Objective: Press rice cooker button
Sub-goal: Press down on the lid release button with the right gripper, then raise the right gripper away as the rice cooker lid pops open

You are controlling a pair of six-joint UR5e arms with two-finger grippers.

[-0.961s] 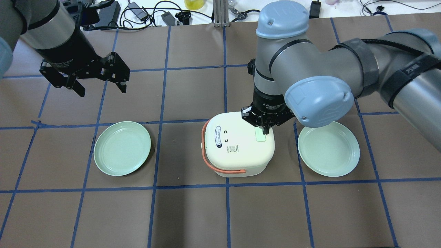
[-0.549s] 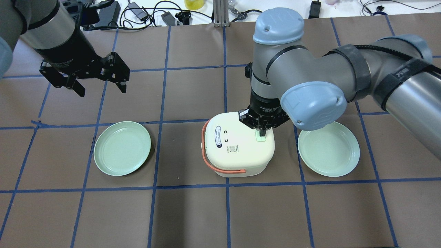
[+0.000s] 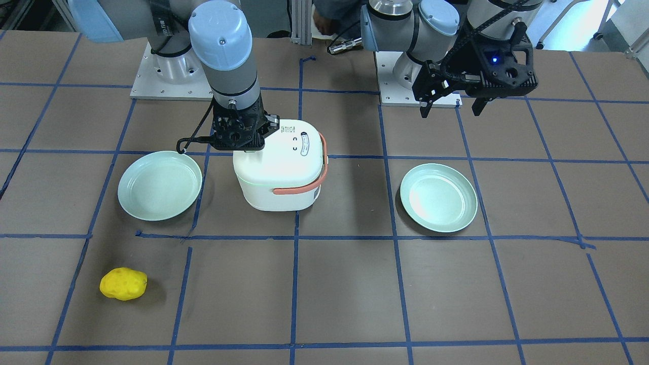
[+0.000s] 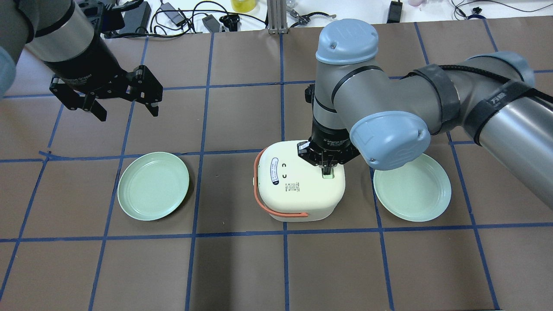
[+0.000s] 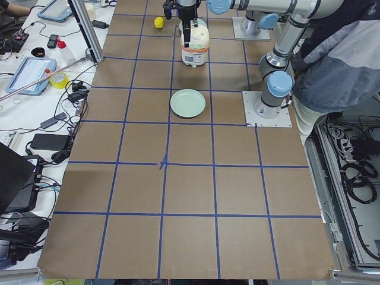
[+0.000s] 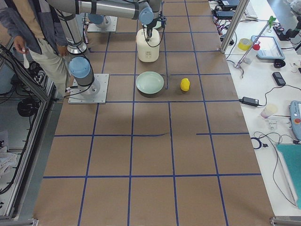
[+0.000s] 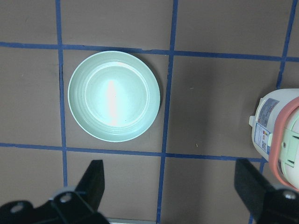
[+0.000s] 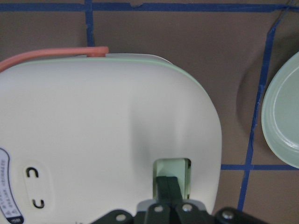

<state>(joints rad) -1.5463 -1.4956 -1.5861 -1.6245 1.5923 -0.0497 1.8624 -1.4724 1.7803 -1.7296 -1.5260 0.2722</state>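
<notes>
Fingers together on the rice cooker (image 8: 93, 116) button (image 8: 173, 167)

My gripper (image 8: 167, 181) has its two dark fingers pressed side by side, with the tip down in the pale green button's recess near the edge of the white lid. An orange handle (image 8: 96, 50) runs along the far side. A green plate (image 8: 282, 121) lies just beside, on the brown table (image 8: 187, 42) crossed by blue tape (image 8: 187, 7).

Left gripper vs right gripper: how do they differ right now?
Left gripper is open, jaws spread wide; right gripper is shut, jaws together. Left gripper hangs over bare table beside a green plate, touching nothing; right gripper has its tips in the pale green button recess on the rice cooker lid. Both are black two-finger grippers.
</notes>
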